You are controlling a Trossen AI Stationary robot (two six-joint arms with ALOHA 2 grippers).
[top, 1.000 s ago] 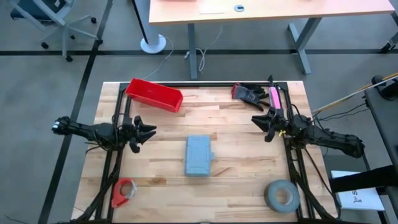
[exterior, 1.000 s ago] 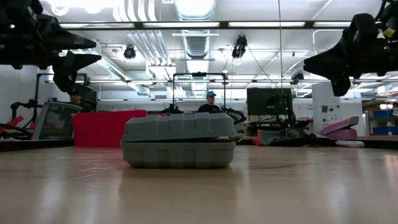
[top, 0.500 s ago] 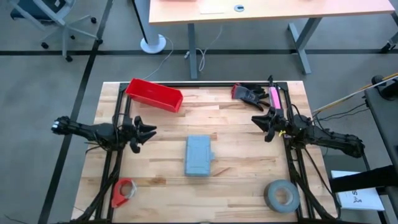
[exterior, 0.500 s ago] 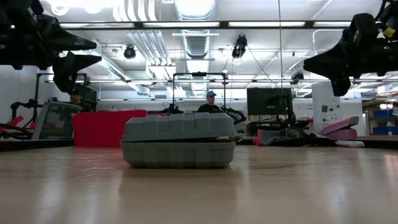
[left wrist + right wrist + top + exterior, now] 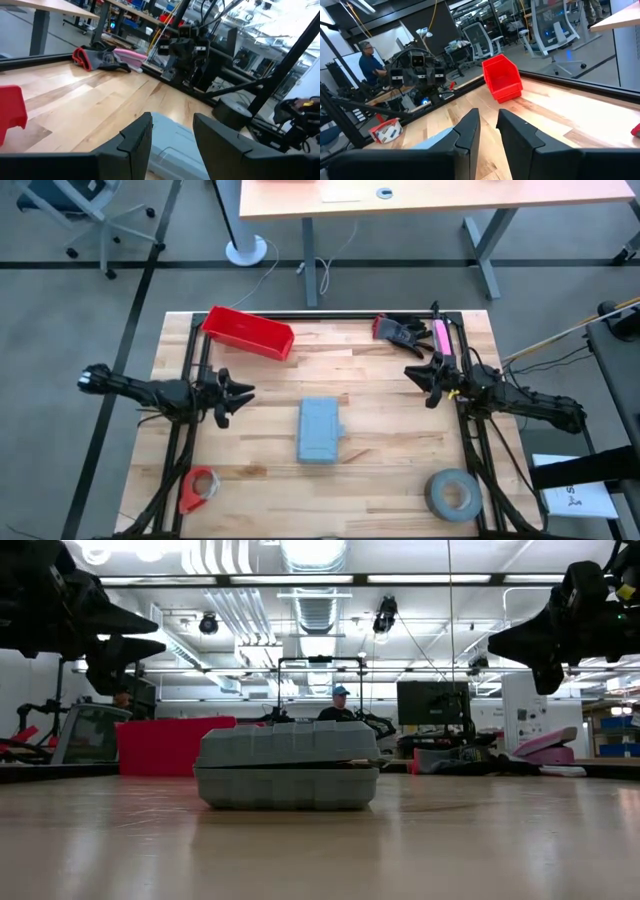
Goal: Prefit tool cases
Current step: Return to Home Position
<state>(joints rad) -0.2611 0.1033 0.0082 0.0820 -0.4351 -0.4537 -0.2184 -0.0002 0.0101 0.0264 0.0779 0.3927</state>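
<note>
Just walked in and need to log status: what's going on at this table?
Nothing is being handled right now. The grey-blue tool case lies slightly ajar in the middle of the table. The left tool and the right tool hang open and empty above the table, one on each side of the case.

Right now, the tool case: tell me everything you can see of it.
The tool case is a flat rectangular grey-blue box, plastic by its look, not fully shut, with a ribbed lid and a seam round its side. It lies flat near the middle of the table, touching only the wood; nothing rests on it.
</note>
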